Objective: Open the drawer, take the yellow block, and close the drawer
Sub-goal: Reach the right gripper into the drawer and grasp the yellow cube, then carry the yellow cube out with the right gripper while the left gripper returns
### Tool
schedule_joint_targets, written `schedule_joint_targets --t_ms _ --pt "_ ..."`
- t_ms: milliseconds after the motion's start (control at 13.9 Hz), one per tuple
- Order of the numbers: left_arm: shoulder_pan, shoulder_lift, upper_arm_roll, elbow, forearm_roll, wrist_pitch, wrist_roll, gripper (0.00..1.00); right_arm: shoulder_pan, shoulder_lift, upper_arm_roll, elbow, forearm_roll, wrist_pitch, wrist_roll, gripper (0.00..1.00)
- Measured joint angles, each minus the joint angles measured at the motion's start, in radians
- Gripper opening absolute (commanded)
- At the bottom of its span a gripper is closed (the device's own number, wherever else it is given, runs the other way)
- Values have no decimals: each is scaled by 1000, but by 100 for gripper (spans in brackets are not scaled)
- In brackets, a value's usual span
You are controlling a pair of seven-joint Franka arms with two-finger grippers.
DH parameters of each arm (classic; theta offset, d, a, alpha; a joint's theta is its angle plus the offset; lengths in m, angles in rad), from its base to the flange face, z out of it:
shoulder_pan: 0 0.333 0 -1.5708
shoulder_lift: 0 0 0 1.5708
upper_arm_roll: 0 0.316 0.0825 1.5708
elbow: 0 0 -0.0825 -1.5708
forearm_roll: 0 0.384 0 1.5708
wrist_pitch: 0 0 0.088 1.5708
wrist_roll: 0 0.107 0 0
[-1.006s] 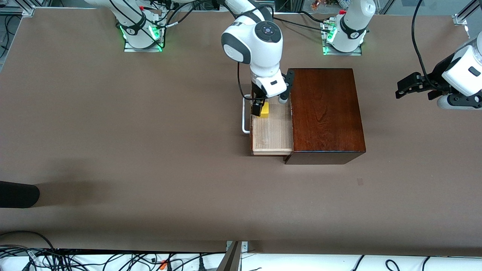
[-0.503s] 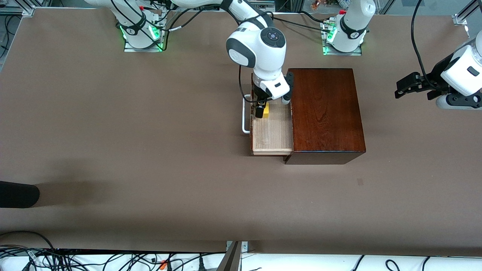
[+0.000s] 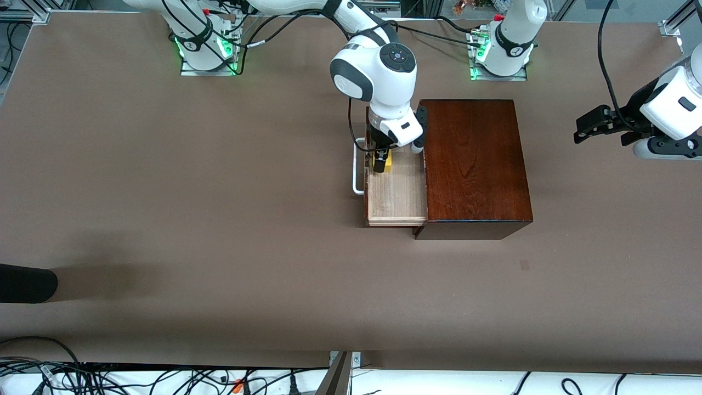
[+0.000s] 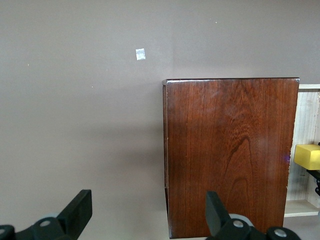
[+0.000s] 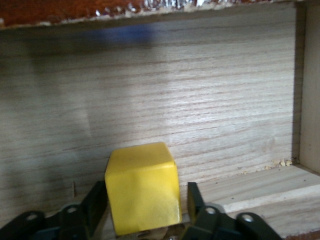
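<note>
Closing on the yellow block (image 5: 142,187): over the last second we saw the right end effector (image 3: 380,163) drop into the open drawer (image 3: 397,192) and draw its fingers (image 5: 95,202) in from wide apart until they bracket the cube's sides. Contact looks made or very nearly so; we cannot confirm a firm hold. The block sits on the pale drawer floor, directly between the fingers. The left end effector (image 4: 147,212) waits, fingers spread, empty, over bare desk (image 3: 164,219) past the wooden box (image 3: 474,164). Lifting seems next.
</note>
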Motion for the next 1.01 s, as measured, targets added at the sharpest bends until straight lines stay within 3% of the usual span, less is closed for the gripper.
schedule_joint_targets --t_ms 72,216,431,719,1006 --pt "0 0 0 0 0 0 0 100 0 0 0 2 0 1 -3 14" --pt "0 0 0 0 0 0 0 100 0 0 -3 8 0 0 -5 6" --pt "0 0 0 0 0 0 0 100 -1 0 -9 34 0 -25 -5 5" --pt "0 0 0 0 0 0 0 100 -10 -17 -11 172 11 -205 -4 5" --pt "-1 0 0 0 0 0 0 100 -81 -117 -27 222 98 -323 -5 6"
